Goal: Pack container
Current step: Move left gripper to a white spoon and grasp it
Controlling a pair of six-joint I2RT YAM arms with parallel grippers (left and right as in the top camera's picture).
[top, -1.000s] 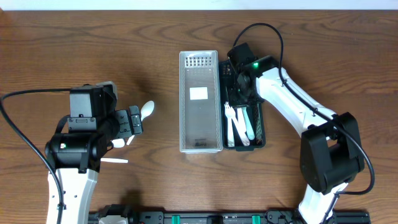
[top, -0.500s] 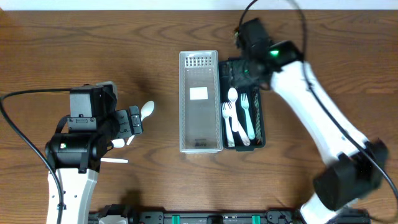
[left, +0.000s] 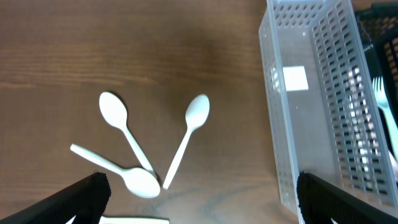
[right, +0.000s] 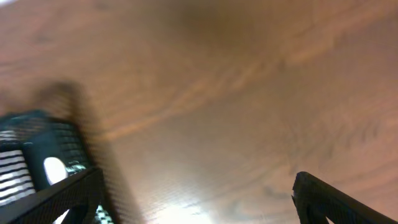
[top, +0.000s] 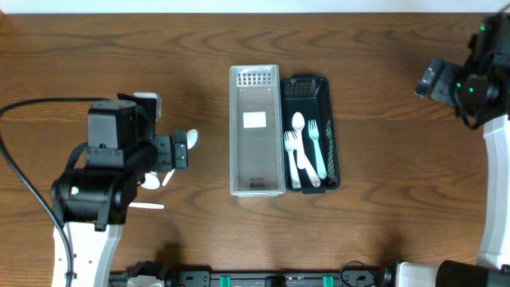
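A clear perforated container (top: 255, 131) stands mid-table, holding nothing but a white label. Right beside it, a dark basket (top: 327, 131) holds a white spoon (top: 298, 122) and forks (top: 314, 129). Three loose white spoons (left: 198, 112) (left: 114, 111) (left: 140, 182) lie on the wood left of the clear container (left: 311, 106). My left gripper (top: 183, 151) hovers open over them, touching none. Over bare wood at the far right my right gripper (right: 199, 199) is open with nothing in it. The dark basket (right: 37, 149) shows blurred at the left of its view.
A flat white utensil handle (top: 146, 206) lies near the front left, by the left arm's base. The right arm (top: 470, 84) reaches in from the right edge. A black rail (top: 263, 279) runs along the table's front edge.
The right gripper opened over the dark basket, left a white utensil there, and swung far out to the right. The left arm moved slightly toward the back.
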